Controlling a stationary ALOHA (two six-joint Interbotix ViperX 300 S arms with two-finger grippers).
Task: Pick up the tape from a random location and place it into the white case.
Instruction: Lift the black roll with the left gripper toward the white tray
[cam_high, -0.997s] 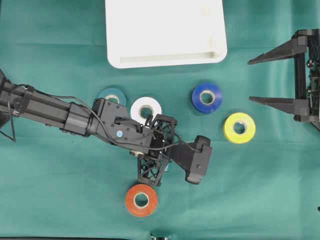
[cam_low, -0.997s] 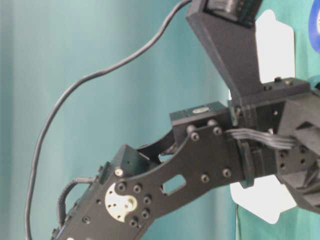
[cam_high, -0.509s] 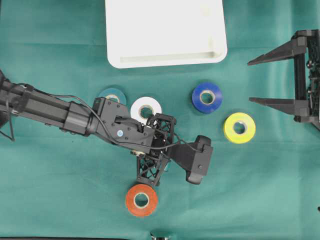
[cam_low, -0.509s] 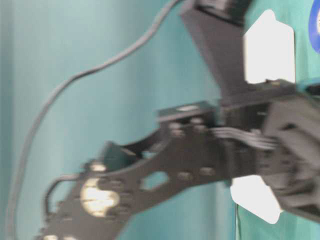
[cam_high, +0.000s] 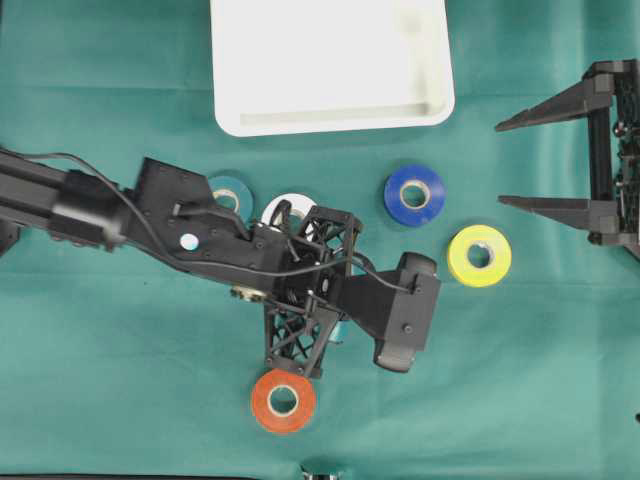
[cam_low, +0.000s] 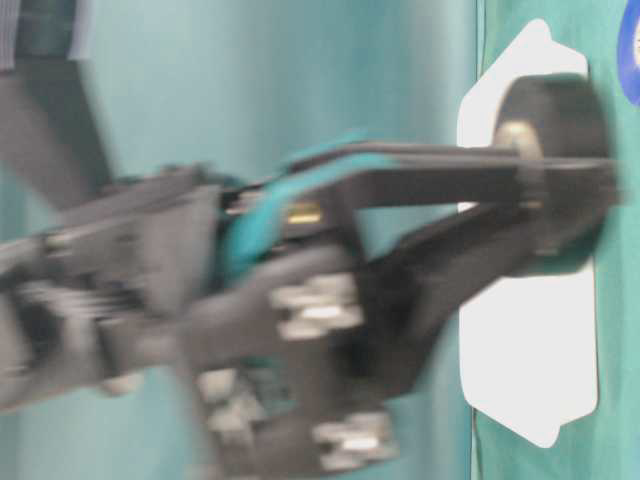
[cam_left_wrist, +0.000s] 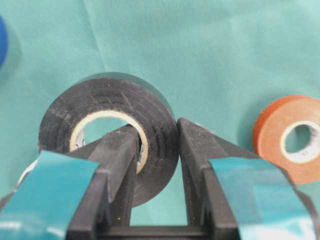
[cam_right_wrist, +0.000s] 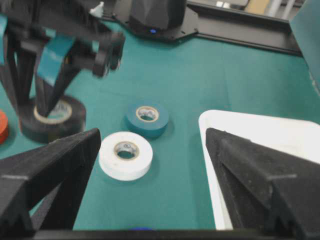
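Note:
My left gripper (cam_left_wrist: 156, 134) is shut on a black tape roll (cam_left_wrist: 100, 102), one finger inside its core and the other against its outer wall. From overhead the left gripper (cam_high: 303, 300) covers that roll; the right wrist view shows the black tape (cam_right_wrist: 52, 117) under the fingers. It appears blurred as a black roll (cam_low: 550, 170) in the table-level view. The white case (cam_high: 330, 125) lies at the top centre, with its rim (cam_right_wrist: 212, 150) also in the right wrist view. My right gripper (cam_high: 500, 162) stands open at the far right, nothing between its fingers.
Loose rolls lie on the green cloth: teal (cam_high: 228, 185), white (cam_high: 285, 207) partly under the left arm, blue (cam_high: 414, 194), yellow (cam_high: 479, 255) and orange (cam_high: 283, 400). The orange roll (cam_left_wrist: 290, 137) sits just right of the left fingers.
The left arm has shifted right and looks larger from overhead. The table-level view is blurred by its motion, and the black roll now shows there. The right arm has not moved.

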